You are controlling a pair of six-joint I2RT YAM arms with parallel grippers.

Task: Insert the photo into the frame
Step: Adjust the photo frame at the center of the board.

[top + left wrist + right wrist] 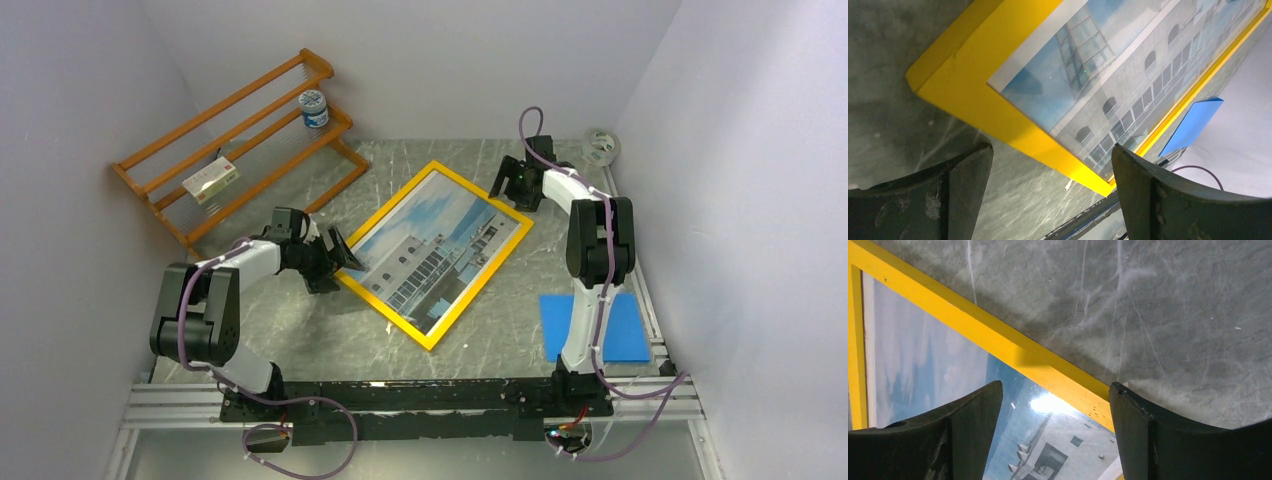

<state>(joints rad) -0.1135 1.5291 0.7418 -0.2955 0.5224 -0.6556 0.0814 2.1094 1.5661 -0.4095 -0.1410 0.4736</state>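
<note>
The yellow frame [377, 295] lies flat, front up and turned diagonally, in the middle of the table. The photo [435, 248] of a white building and blue sky shows inside it behind the pane. My left gripper [338, 255] is open and empty at the frame's left edge; its wrist view shows the frame's yellow border [978, 102] and the photo [1108, 65] ahead of the jaws. My right gripper [510, 182] is open and empty above the frame's far right corner; its wrist view shows the border [998, 337] and the photo [923, 370] between the fingers.
An orange slatted rack [235, 145] stands at the back left with a small jar [314, 108] and a flat box [211, 181] on it. A blue sheet [595, 326] lies at the right front. A tape roll [600, 146] sits at the back right.
</note>
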